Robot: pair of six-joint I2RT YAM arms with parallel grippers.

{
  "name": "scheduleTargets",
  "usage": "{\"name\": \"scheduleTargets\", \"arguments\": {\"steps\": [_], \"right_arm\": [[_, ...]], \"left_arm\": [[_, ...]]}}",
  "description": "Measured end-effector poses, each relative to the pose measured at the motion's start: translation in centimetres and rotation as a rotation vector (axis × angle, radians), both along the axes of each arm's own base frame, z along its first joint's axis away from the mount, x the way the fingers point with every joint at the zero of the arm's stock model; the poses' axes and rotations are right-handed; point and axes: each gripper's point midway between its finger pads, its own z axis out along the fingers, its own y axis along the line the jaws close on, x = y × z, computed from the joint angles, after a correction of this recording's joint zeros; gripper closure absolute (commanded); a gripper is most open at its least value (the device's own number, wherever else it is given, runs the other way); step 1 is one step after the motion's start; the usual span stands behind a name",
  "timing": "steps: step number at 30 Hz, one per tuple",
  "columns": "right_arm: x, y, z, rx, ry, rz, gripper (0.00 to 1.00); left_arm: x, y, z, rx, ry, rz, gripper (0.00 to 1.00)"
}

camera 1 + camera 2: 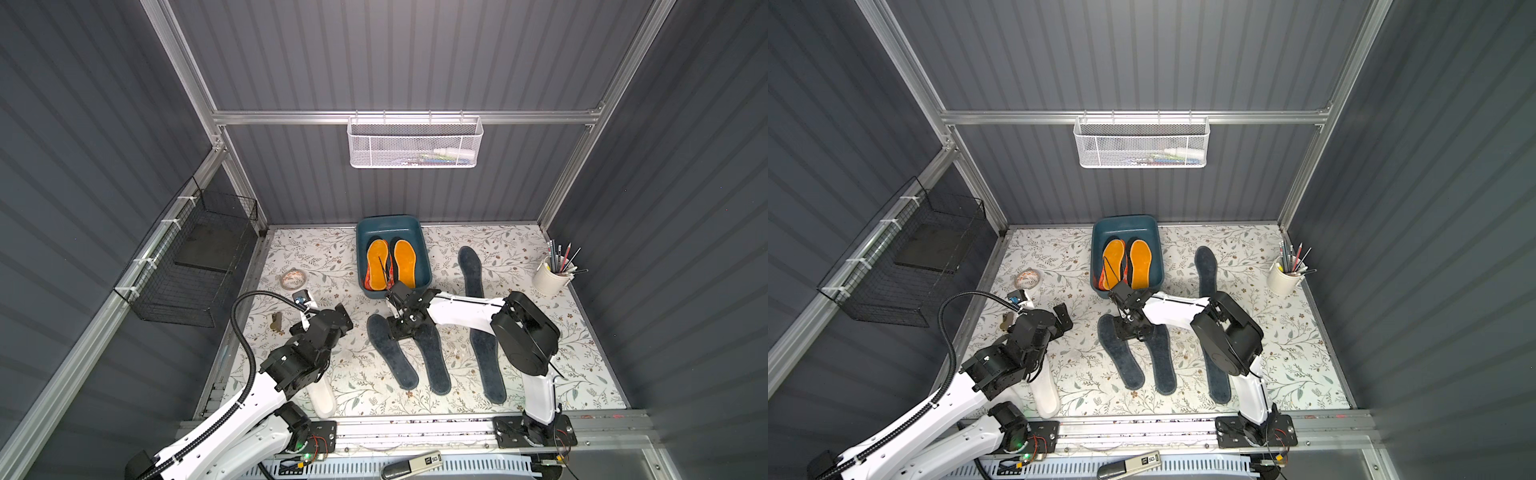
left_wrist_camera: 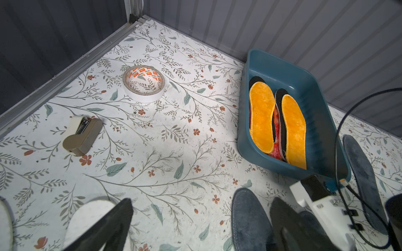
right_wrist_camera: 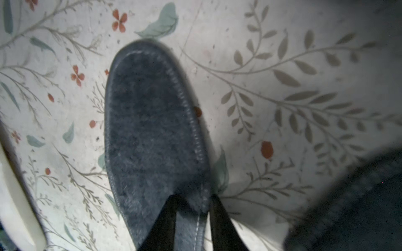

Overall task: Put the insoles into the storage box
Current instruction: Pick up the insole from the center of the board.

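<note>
Left pincer (image 2: pixel 202 204) wide open, empty. Right pincer (image 3: pixel 193 197) nipping just the stitched edge of a grey insole (image 3: pixel 152 121), flat on the surface (image 1: pixel 324 249) near the box (image 1: pixel 388 228). Could slip loose on lifting, or droop and snag the rim beside the 2 orange insoles (image 1: pixel 405 262) inside.

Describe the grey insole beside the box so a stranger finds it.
Find the teal box by the back wall. On its right, toward the pencil cup, one grey insole lies flat on the table. It alone sits alongside the box; the other grey insoles lie nearer the front.
</note>
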Motion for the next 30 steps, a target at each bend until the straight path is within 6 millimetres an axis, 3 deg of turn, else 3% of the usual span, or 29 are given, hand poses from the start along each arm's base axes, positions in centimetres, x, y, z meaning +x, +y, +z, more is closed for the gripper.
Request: {"name": "scheduleTargets", "arguments": {"steps": [5,13,19,24,30], "right_arm": [[0.1,0.2,-0.1,-0.003,0.009,-0.003,1.00],[-0.2,-0.1,1.0,0.058,0.011,-0.019,1.00],[0.8,0.4,6.3,0.181,-0.078,-0.027,1.00],[1.8,0.1,10.9,0.290,-0.153,-0.040,1.00],[2.9,-2.1,12.7,0.334,-0.183,-0.087,1.00]], "left_arm": [[-0.2,0.2,0.5,-0.012,-0.015,0.002,0.00],[-0.3,0.3,0.6,-0.023,-0.027,0.001,0.00],[-0.7,0.3,-0.9,-0.024,-0.006,-0.007,0.00],[-0.3,-1.1,-0.3,-0.100,-0.048,-0.067,0.00],[0.2,-3.6,0.3,-0.196,-0.091,-0.192,0.01]]}}
